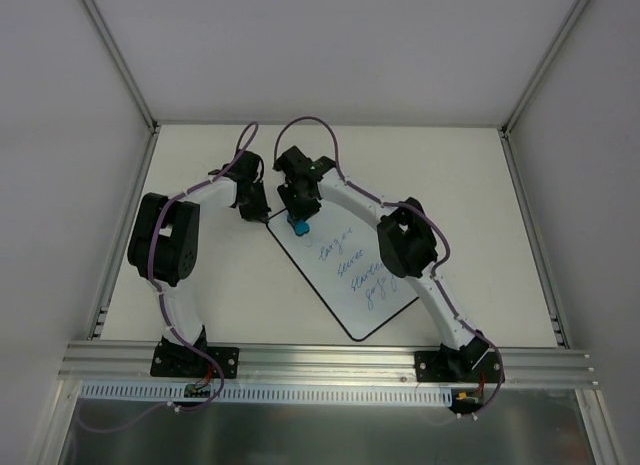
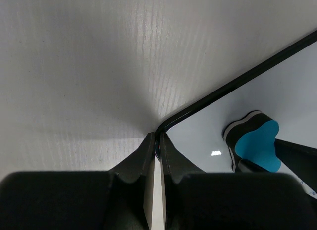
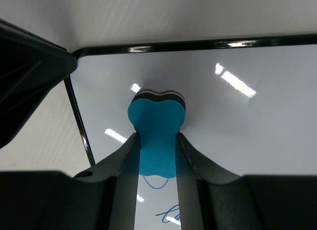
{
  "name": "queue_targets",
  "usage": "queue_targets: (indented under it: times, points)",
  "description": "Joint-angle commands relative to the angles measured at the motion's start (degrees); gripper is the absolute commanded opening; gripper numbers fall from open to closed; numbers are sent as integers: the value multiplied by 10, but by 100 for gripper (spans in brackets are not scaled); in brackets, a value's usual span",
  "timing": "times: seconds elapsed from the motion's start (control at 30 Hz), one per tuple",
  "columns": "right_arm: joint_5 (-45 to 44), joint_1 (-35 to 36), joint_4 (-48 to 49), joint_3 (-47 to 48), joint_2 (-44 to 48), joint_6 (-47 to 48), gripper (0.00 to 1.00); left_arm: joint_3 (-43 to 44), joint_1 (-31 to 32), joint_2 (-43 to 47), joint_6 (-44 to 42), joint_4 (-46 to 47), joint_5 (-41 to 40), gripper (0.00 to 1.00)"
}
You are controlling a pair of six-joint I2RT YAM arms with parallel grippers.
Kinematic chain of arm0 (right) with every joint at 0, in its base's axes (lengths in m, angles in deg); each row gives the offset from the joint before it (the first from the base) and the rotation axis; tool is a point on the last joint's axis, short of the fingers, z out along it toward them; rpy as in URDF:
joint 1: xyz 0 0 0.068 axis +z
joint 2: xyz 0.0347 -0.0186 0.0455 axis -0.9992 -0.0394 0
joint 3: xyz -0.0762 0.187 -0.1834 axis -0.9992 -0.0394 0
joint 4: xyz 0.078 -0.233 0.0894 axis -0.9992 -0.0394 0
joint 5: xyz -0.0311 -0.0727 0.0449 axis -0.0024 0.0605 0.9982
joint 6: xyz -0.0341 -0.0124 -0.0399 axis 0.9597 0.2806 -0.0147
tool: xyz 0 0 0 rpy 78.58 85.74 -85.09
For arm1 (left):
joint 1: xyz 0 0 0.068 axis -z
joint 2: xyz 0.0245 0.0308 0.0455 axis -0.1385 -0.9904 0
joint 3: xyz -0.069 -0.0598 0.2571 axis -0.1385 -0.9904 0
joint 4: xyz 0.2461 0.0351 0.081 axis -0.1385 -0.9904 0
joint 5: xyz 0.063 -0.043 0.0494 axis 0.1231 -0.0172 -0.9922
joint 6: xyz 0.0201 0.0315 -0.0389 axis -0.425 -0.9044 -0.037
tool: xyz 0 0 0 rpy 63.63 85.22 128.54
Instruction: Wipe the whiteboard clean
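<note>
The whiteboard (image 1: pixel 335 290) lies flat on the bench (image 1: pixel 480 185), turned diagonally. It is white, with a thin black rim and rounded corners. One far corner sits pinched between the fingertips of the left hand (image 2: pixel 157 141). Its blank far end lies under the right hand (image 3: pixel 158 141), where the blue eraser (image 3: pixel 157 116) rests on it. Blue handwritten lines cover the nearer part.
</note>
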Motion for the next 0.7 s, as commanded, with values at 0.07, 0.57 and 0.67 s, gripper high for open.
queue_targets:
  times: [0.07, 0.57, 0.67]
  points:
    - [-9, 3, -25, -86, 30, -5, 0, -15, -2, -23, 32, -40, 14, 0]
    - [-134, -38, 40, -385, 233, -67, 0, -18, -11, -7, 37, -40, 13, 0]
    - [-89, -36, 76, -392, 225, -82, 0, -16, -11, -8, 37, -41, 19, 0]
